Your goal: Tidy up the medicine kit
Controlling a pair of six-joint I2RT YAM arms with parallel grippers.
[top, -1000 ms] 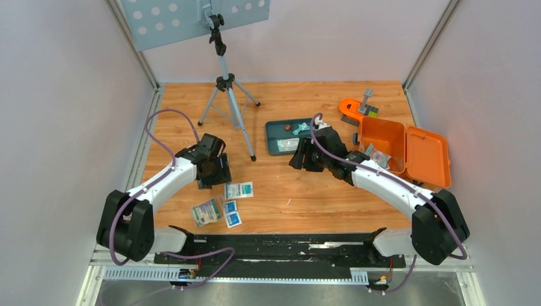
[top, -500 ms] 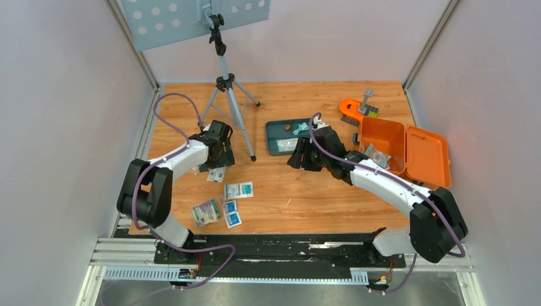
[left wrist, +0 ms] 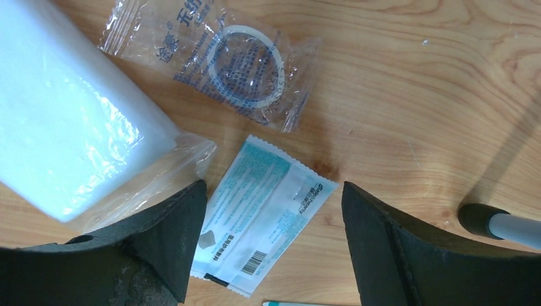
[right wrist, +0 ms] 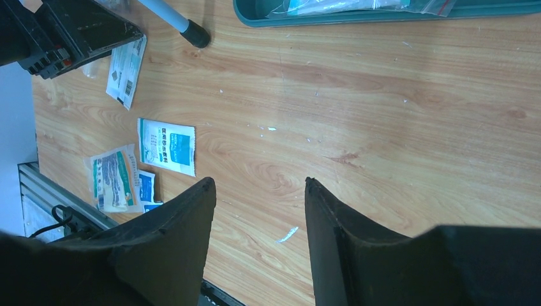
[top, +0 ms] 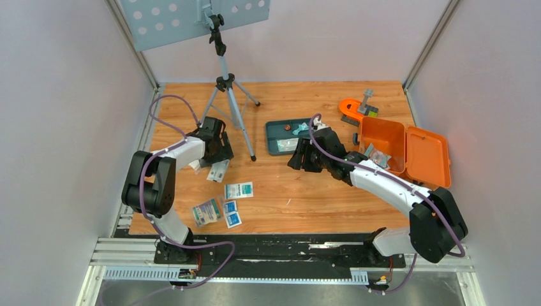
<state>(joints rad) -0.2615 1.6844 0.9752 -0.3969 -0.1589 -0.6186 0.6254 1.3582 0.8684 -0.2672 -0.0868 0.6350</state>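
The orange medicine kit (top: 384,132) lies open at the right, its lid (top: 427,158) folded out flat and a few clear packets in its near corner. My left gripper (top: 214,152) (left wrist: 274,187) hangs open low over a white-and-teal sachet (left wrist: 265,217) (top: 218,170) lying flat on the wood, untouched by either finger. Beside it lie a clear bag holding a ring (left wrist: 245,67) and a white wrapped pad (left wrist: 64,121). My right gripper (top: 300,157) (right wrist: 259,182) is open over bare wood just in front of the dark teal tray (top: 275,145), holding nothing.
More sachets (top: 238,190) (top: 206,211) (top: 231,213) lie near the front left. A tripod stands at the back, one foot (top: 252,157) (left wrist: 491,220) between the arms. A small orange curved piece (top: 349,106) sits behind the kit.
My left arm swung back, opened its jaws wider and left the white-and-teal sachet on the table. The right arm has barely moved.
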